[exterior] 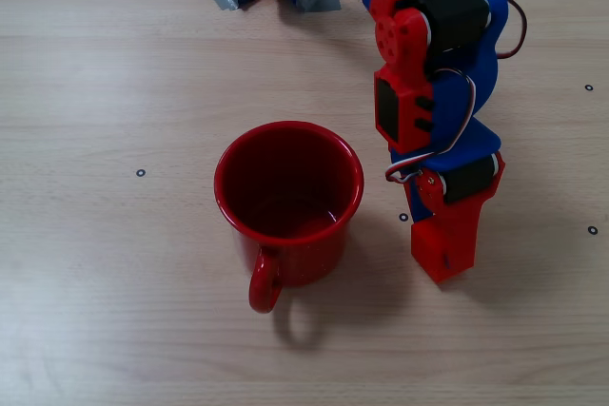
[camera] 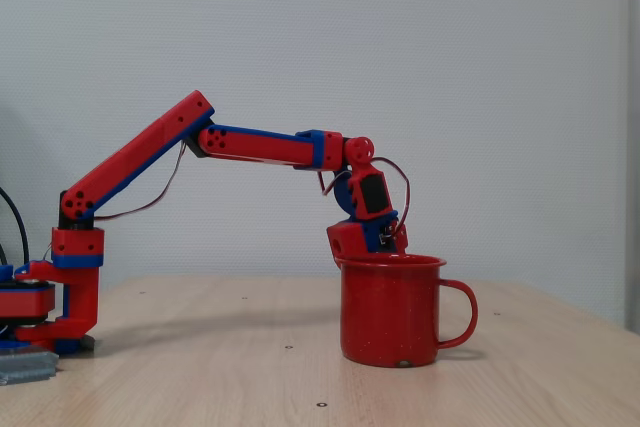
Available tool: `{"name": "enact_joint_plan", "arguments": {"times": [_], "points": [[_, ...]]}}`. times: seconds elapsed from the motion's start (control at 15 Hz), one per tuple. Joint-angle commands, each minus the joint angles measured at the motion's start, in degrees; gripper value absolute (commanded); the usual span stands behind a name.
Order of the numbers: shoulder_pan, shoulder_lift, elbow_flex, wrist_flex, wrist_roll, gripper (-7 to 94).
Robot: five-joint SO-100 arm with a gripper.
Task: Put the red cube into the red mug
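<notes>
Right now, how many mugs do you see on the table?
1. The mug stands near the table's middle in a fixed view, handle toward the camera, just left of the end effector. The other fixed view shows the same mug.

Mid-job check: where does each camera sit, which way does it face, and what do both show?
Overhead fixed view: above the table, looking down into the mug; forearm, wrist and gripper show, base cut off at top.
Side fixed view: at table height, looking level across; the whole arm shows from base to gripper, which the mug partly hides.
Shared: mug, gripper, table. The red cube is in the gripper.
</notes>
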Motion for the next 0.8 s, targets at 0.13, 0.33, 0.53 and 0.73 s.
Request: {"name": "enact_joint_plan", "arguments": {"times": [0.13,0.33,0.53,0.73], "points": [[0.79,8.88,0.79,1.14,1.23,0],[1.32,15.21,0.79,4.22,0.88,0],[0.62,25.58,4.83,7.29,-0.26,0],[-0.09,36.83,11.16,9.14,-1.41,0]]}}
